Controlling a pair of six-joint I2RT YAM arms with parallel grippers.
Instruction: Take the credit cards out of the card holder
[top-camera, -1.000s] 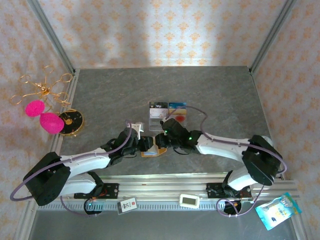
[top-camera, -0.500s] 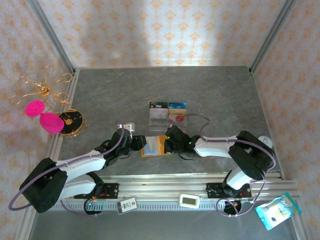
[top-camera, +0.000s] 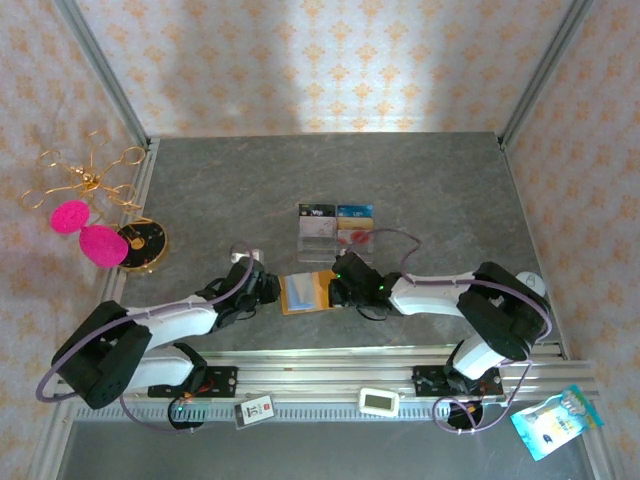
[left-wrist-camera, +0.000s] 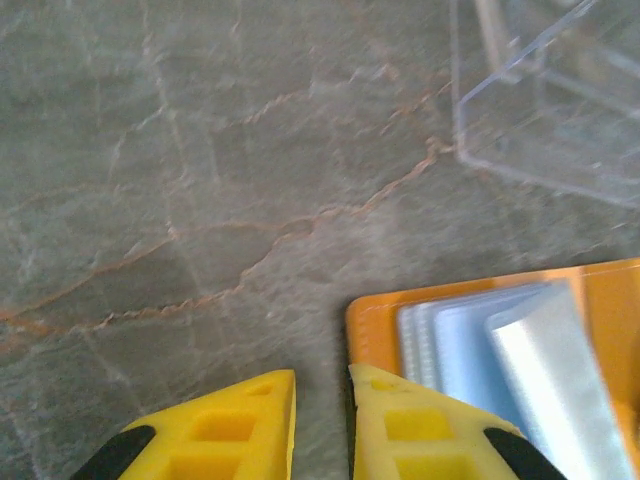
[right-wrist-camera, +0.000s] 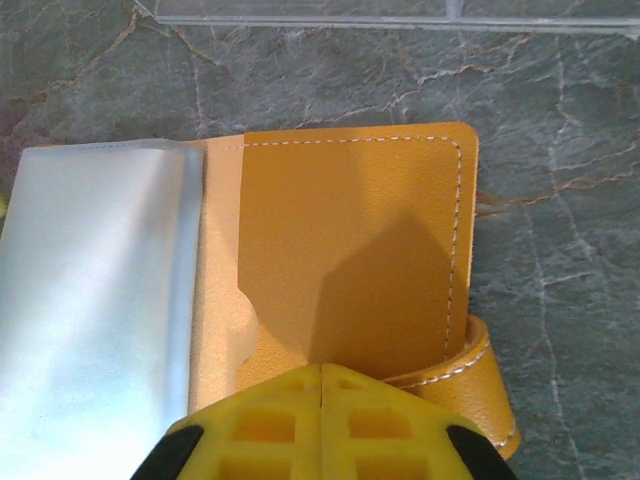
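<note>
The orange card holder (top-camera: 307, 291) lies open and flat on the table, its pale blue-grey sleeves (left-wrist-camera: 500, 345) facing up. I can pick out no credit card in the sleeves. My left gripper (top-camera: 268, 289) sits just left of the holder, its yellow fingers a narrow gap apart over bare table (left-wrist-camera: 322, 378), the right fingertip at the holder's corner. My right gripper (top-camera: 341, 290) is shut, tips together (right-wrist-camera: 322, 368) over the orange flap (right-wrist-camera: 350, 260), beside the snap tab (right-wrist-camera: 485, 385). Behind the holder, card-like pieces lie in a clear tray (top-camera: 336, 228).
The clear acrylic tray (left-wrist-camera: 545, 100) stands just beyond the holder. Pink shapes (top-camera: 88, 232), a gold wire ornament (top-camera: 85, 178) and a round disc (top-camera: 142, 242) sit at the left edge. A metal rail (top-camera: 330, 375) runs along the near edge.
The holder, partly hidden under both grippers a second ago, now lies in clearer view. My left gripper has let go and drawn back to the left. The right gripper has settled onto the right flap.
</note>
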